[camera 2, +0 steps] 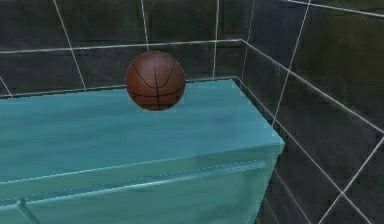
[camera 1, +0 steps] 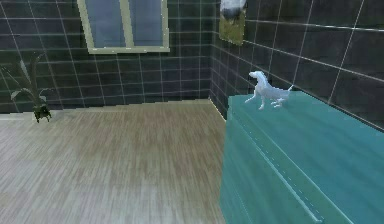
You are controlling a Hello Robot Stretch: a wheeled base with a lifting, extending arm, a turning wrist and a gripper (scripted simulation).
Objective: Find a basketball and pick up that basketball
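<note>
On the arm side view I see the basketball (camera 2: 155, 80) sitting on the teal dresser (camera 2: 120, 140), toward its back edge by the dark tiled wall (camera 2: 60, 45). Ahead, a white animal figurine (camera 1: 268, 92) stands on a teal dresser top. I can't tell the tool's state.

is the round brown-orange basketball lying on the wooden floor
No, the basketball rests on top of the teal cabinet, in front of the dark tiled wall.
</note>
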